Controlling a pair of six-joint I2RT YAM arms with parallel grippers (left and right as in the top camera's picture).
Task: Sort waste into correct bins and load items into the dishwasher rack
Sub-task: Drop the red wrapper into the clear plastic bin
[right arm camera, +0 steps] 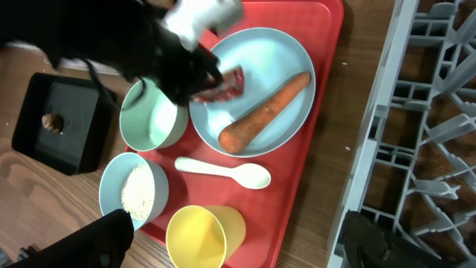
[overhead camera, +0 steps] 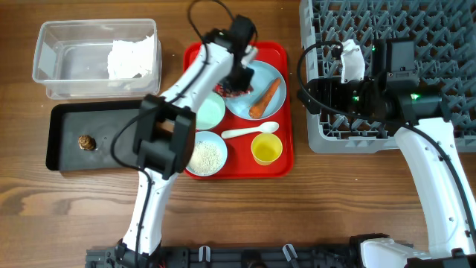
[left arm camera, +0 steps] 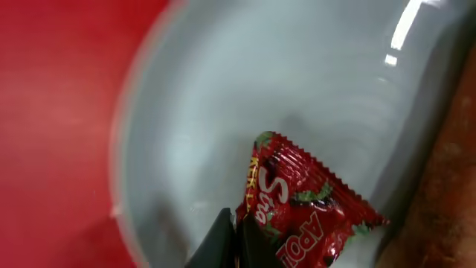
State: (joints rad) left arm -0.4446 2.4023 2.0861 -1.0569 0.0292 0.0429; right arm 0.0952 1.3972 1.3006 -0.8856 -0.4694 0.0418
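Shiny red wrapper [left arm camera: 305, 212] pinched at its 7 o'clock corner in the shut left claw [left arm camera: 234, 242]. Being lifted off the pale blue plate [left arm camera: 223, 89], just at 9 o'clock of the orange carrot [overhead camera: 265, 98].

Likely to slip free on the lift: only a sliver of crimped, glossy edge caught, most of the packet hanging clear of the grip. Could then fall onto the red tray [overhead camera: 279, 160] or into the two bowls [overhead camera: 210, 112] at 7 o'clock of the plate, right under the route to the bins. Could also nudge the carrot off the plate if swung toward 3 o'clock. Worth watching the choice of bin too: clear tub [overhead camera: 52, 59] at 10 o'clock with the white tissue [overhead camera: 132, 58], black tray [overhead camera: 67, 141] at 8 o'clock with the brown lump [overhead camera: 87, 142].

From the left wrist: sight of the bite itself, tips closed on the foil's edge, and nothing of the bins. From overhead: the wrapper mostly hidden beneath the claw, yet tub, black tray and dishwasher rack [overhead camera: 416, 22] at 3 o'clock all laid out on the counter [overhead camera: 22, 223]. From the right wrist: wrapper, carrot, white spoon [right arm camera: 223, 171] and yellow cup [right arm camera: 204, 234] together, plus the right claw [right arm camera: 236, 238] spread wide and holding nothing.
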